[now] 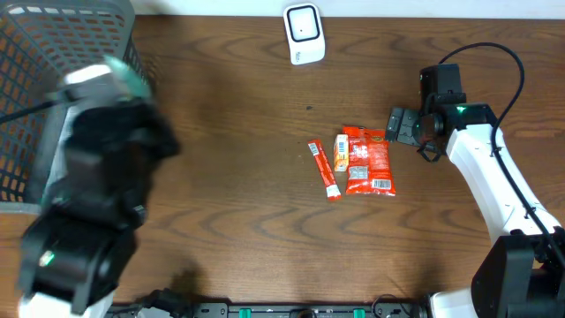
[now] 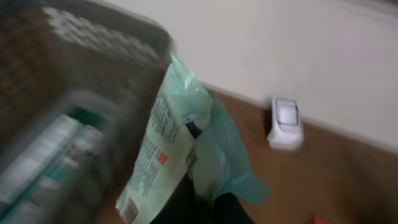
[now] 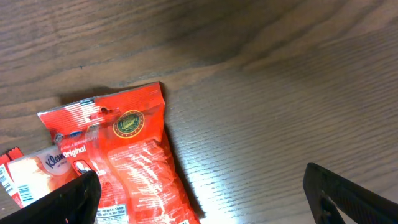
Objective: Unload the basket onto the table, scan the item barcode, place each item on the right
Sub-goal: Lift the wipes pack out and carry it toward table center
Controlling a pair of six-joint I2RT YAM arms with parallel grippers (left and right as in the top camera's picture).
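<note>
Overhead view, Ben: what is on the far left?

Ben: A grey basket [image 1: 53, 53]. The left arm [image 1: 97, 177] is right by it, big and all blurry. A bit of green pokes out near its far end.

Ana: What is the green bit?

Ben: The left wrist view shows it better. It is a green packet [image 2: 174, 143]. The left gripper [image 2: 196, 193] is pinched tight on it, and the packet is crumpled and up off the table [image 1: 229, 238].

Ana: Where is the packet, then?

Ben: Just beside the basket wall, on the far left. Down in the basket lies a white and green thing [image 2: 50, 155], too blurry to name.

Ana: And the scanner?

Ben: The white scanner [image 1: 304, 34] stands at the far edge of the table, near the middle. It is well apart from the green packet, off to the right of it.

Ana: What about the other arm?

Ben: The right gripper [image 1: 395, 125] has its fingers wide apart, with nothing between them. It is just beside the far right corner of a red packet [image 1: 371, 159].

Ana: Is anything else there?

Ben: A small orange packet [image 1: 341, 152] lies against the red packet's left side. A thin red stick [image 1: 324, 170] lies just left of that.
</note>
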